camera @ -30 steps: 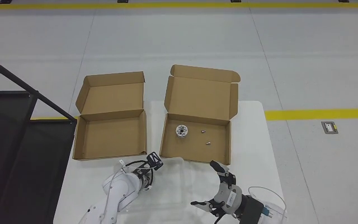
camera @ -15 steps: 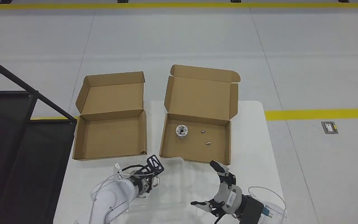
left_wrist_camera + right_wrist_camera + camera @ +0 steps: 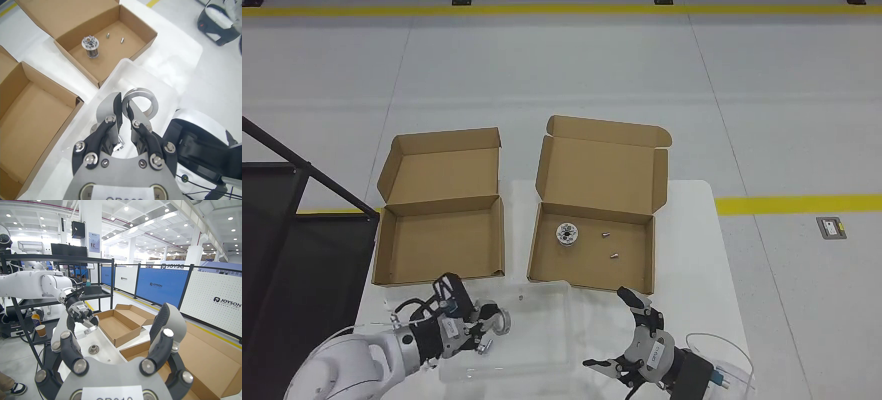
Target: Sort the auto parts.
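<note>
A smooth silver metal ring point(image 3: 139, 103), thick-walled with a wide round hole, is lifted clear in the robot's left gripper point(image 3: 124, 103). The jaws are clamped on one section of the ring's wall: one finger presses the outer face and the other passes through the hole, so most of the ring juts out past the fingertips. In the top view the ring point(image 3: 500, 322) hangs over the left part of a clear plastic rectangular bin point(image 3: 547, 290) at the near side of the white table point(image 3: 692, 260).

In the bin, the right wrist view shows a small grey flanged metal hub point(image 3: 94, 348) standing on the floor and a tiny screw-like piece point(image 3: 108, 360) near it.

Two brown cardboard boxes sit past the bin, lids folded back. The right cardboard box point(image 3: 634, 280) holds a slotted cylindrical metal part point(image 3: 567, 233) standing upright near its far left corner, with two small silver screws point(image 3: 603, 236) point(image 3: 614, 254) lying apart from it on the floor. The left cardboard box point(image 3: 387, 250) lies just beside it, across a narrow strip of table.

The right gripper point(image 3: 610, 332) hangs at the table's near right, beside the bin, its jaws spread wide with nothing between them.
</note>
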